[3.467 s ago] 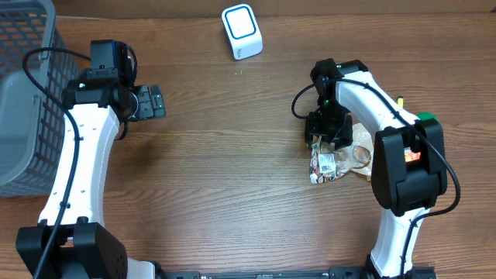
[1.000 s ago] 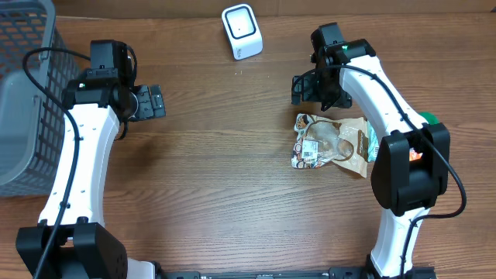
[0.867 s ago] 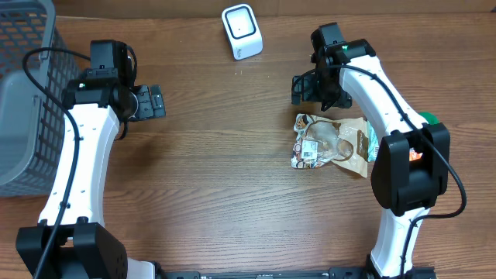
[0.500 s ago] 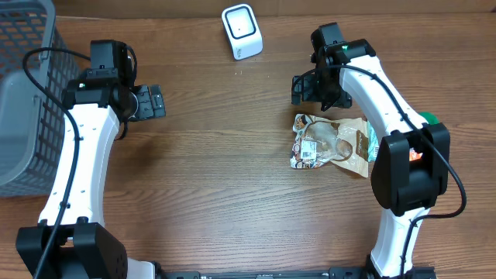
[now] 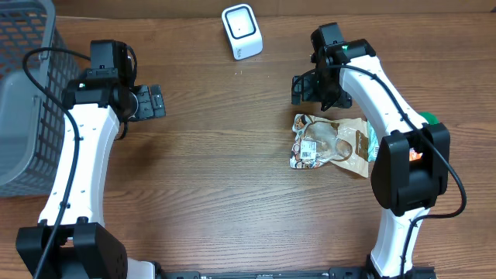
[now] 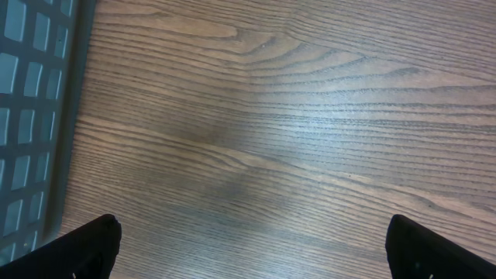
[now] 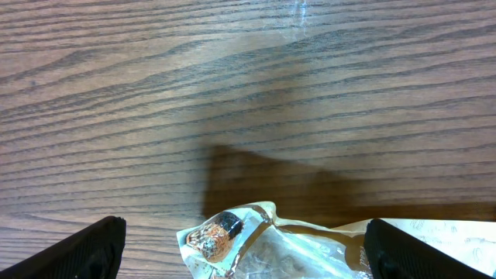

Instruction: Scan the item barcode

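Since a few seconds back, your right fingers (image 7: 81, 256) have drawn off the snack bag (image 5: 329, 145) and moved toward the far side of the bench (image 5: 217, 186). The bag now lies a little further left than it did. Over the last second nothing has shifted.

Those fingers now stand spread as wide as they go and hold nothing, hanging just beyond the bag's far edge. From the right wrist camera you see only the bag's crinkled corner showing between the two tips, touching neither.

The bag lies flat on the bench beside the right arm, with a white label facing up. The white scanner (image 5: 242, 31) sits well apart from it, at the far edge and further left.

Your left fingers (image 6: 81, 248) are likewise wide open and empty over the wood, with the grey basket (image 5: 23, 93) near them on the left.
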